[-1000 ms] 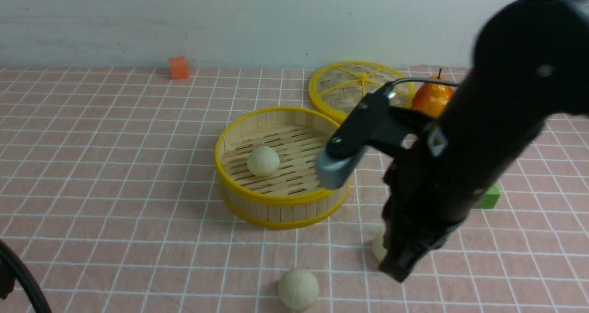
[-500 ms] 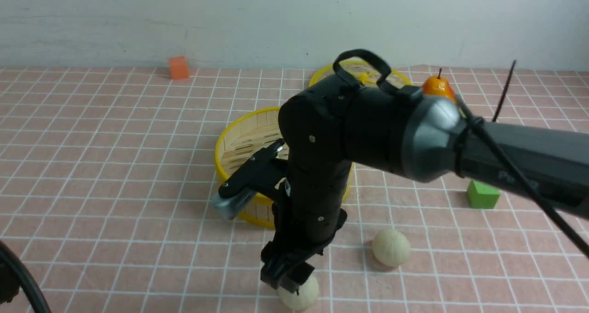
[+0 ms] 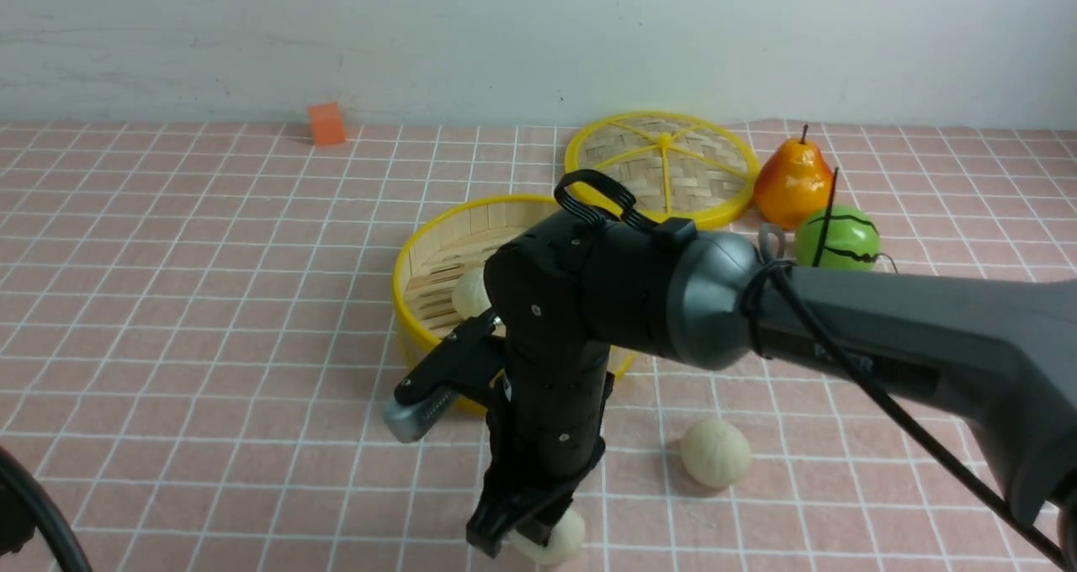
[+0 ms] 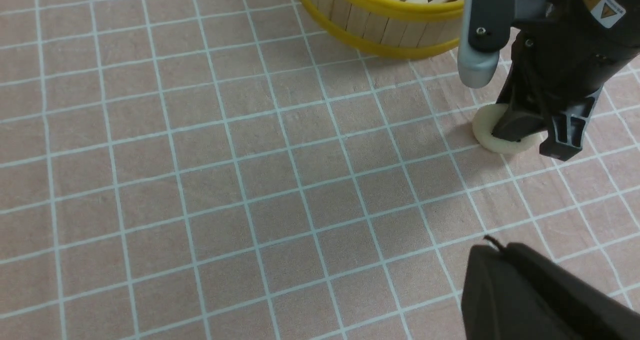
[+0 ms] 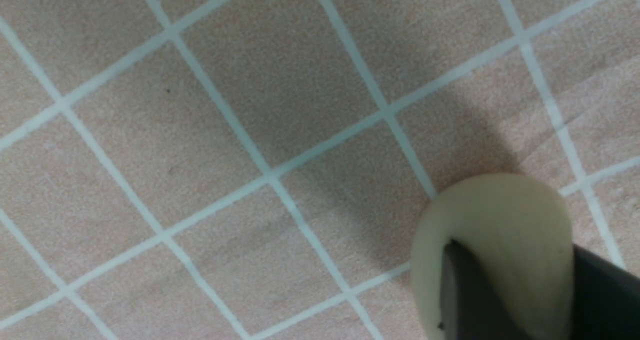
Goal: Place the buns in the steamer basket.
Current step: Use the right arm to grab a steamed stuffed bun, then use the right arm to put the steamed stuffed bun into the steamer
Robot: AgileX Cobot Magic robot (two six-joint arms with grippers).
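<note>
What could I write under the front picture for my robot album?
The right gripper straddles a bun on the table; another bun sits in the steamer basket.

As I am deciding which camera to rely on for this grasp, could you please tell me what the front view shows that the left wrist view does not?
Only the front view shows the bun inside the steamer basket, the other loose bun, the woven lid, the pear, the green striped melon and the orange cube. Only the left wrist view shows a dark part at the left arm's own end, and much of the basket's near wall unobstructed. Both show the steamer basket, the right tool low at the near bun, and the pink checked cloth.
</note>
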